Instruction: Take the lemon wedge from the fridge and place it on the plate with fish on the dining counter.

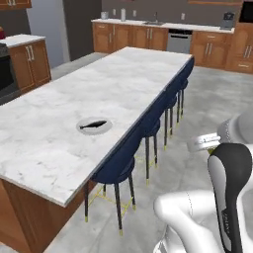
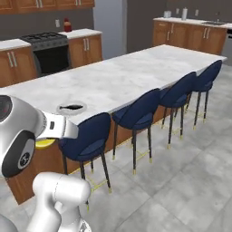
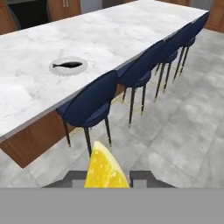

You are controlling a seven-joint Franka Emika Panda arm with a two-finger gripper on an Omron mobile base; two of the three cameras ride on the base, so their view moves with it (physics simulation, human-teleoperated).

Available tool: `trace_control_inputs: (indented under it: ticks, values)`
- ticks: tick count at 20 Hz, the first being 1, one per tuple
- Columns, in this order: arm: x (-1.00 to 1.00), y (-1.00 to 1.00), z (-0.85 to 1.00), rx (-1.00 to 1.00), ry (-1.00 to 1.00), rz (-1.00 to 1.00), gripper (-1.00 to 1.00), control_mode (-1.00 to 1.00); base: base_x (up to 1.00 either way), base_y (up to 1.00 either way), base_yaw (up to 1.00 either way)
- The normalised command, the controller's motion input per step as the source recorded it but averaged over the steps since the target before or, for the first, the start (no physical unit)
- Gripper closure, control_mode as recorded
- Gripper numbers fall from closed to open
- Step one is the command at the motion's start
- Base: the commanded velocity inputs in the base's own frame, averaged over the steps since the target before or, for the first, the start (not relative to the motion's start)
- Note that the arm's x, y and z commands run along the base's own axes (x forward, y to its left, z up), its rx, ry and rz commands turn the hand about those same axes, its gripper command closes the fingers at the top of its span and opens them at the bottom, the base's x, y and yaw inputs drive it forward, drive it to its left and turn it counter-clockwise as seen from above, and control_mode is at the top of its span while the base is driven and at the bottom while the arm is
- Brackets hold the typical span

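Where the left base view looks down the long marble bench (image 1: 74, 104), the plate with fish (image 1: 94, 125) lies left of centre, near the bench's near long edge, the dark fish lengthwise on the pale disc; dark blue stools (image 1: 118, 165) line that edge, running toward the upper right, and the white arm rises at the lower right. Across the right base view the same bench (image 2: 118, 77) runs from the left edge to the upper right, with the plate with fish (image 2: 71, 108) at centre left near the bench edge, the stools (image 2: 136, 115) in a row below it, a black stove (image 2: 50, 50) at upper left, and a sliver of yellow, the lemon wedge (image 2: 44, 144), just under the arm's white wrist at the left. Along the hand view, the pincer (image 3: 107, 180) at bottom centre is closed on the lemon wedge (image 3: 105, 168), which stands point-up between the dark finger tips (image 3: 144, 176); the plate with fish (image 3: 68, 66) sits at upper left on the bench (image 3: 109, 39), well apart from the wedge, with the stools (image 3: 89, 105) and grey tiled floor (image 3: 175, 144) between.
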Motion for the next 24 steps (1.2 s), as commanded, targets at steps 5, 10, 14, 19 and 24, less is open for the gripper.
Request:
trace_control_inputs:
  ticks: [5, 10, 14, 19, 24]
  values:
    - [0.00, 0.00, 0.00, 0.00, 0.00, 0.00, 1.00, 1.00, 0.86, -0.78, 0.29]
    - [0.00, 0.00, 0.00, 0.00, 0.00, 0.00, 1.00, 1.00, 0.57, -0.44, 0.38]
    - [0.00, 0.00, 0.00, 0.00, 0.00, 0.00, 1.00, 1.00, 0.43, -0.34, 0.43]
    - [0.00, 0.00, 0.00, 0.00, 0.00, 0.00, 1.00, 1.00, 0.23, -0.07, 0.41]
    - [0.00, 0.00, 0.00, 0.00, 0.00, 0.00, 1.00, 1.00, 0.39, 0.01, 0.40]
